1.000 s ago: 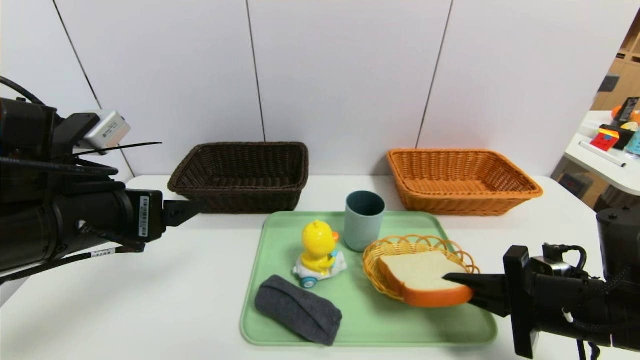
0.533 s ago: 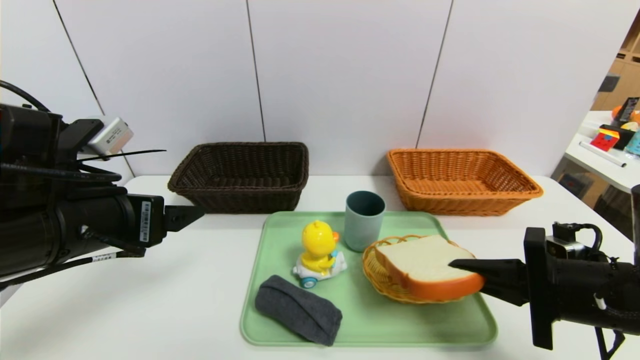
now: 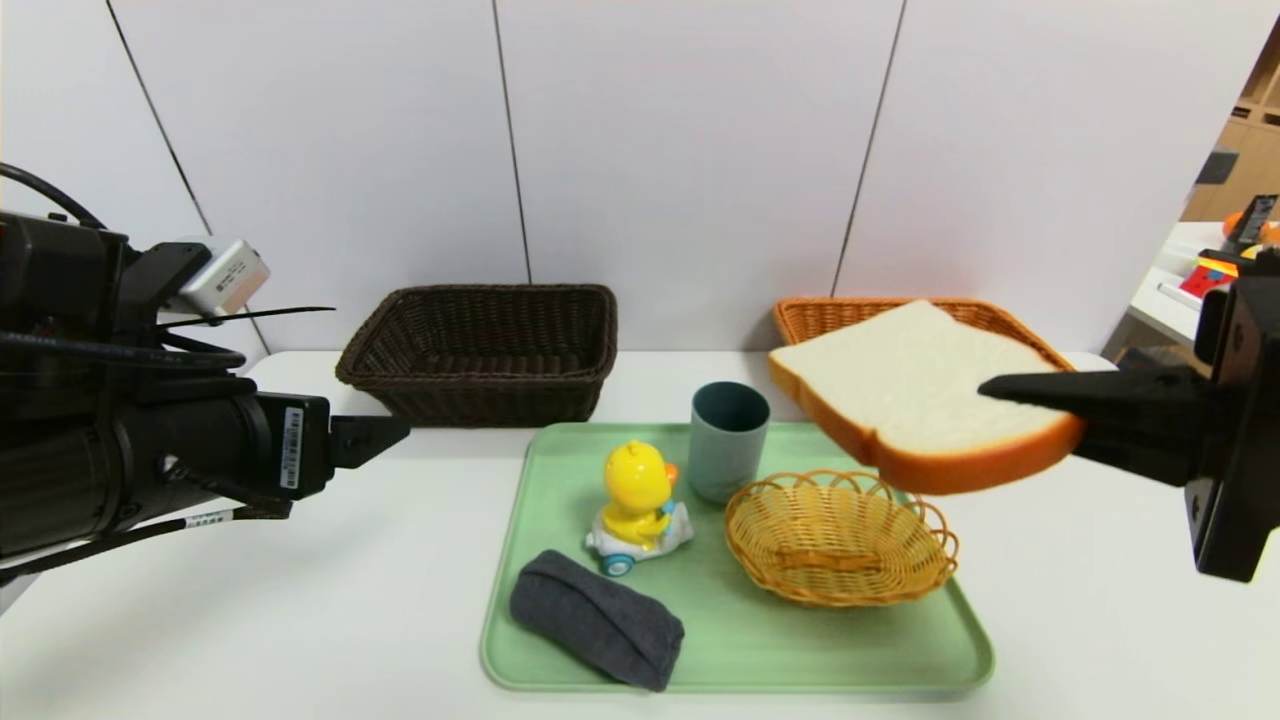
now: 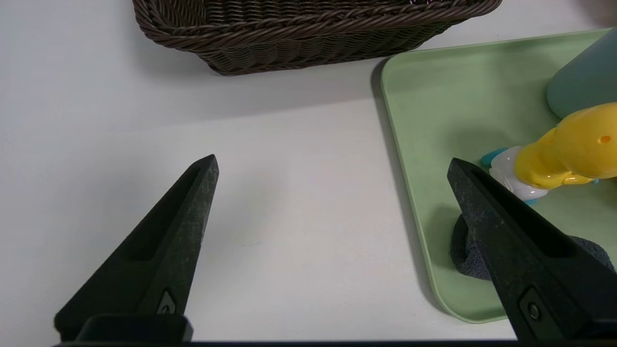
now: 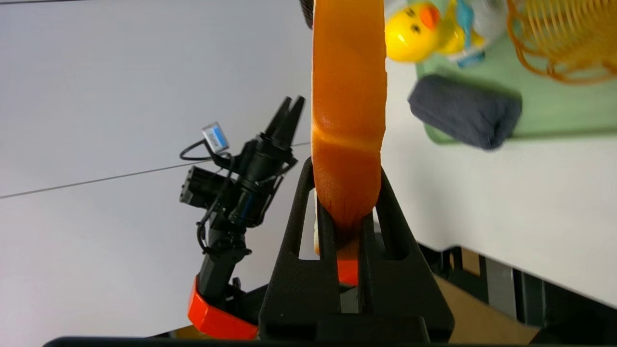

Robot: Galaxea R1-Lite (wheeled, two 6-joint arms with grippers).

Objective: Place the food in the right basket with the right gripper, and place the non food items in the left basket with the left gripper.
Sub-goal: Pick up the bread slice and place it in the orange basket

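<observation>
Green tray (image 3: pixel 800 660), lower centre of the frame, on the worktop (image 3: pixel 300 620). Orange-tan basket (image 3: pixel 820 318), upper right, partly hidden by the bread slice (image 3: pixel 920 380), which the right hand (image 3: pixel 1030 405) grips clear of the tray. Left hand (image 4: pixel 332 161), centre left, spread open, holding nothing.

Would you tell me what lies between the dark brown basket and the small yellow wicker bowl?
In the head view, the yellow duck toy and the blue-grey cup lie between them.
</observation>
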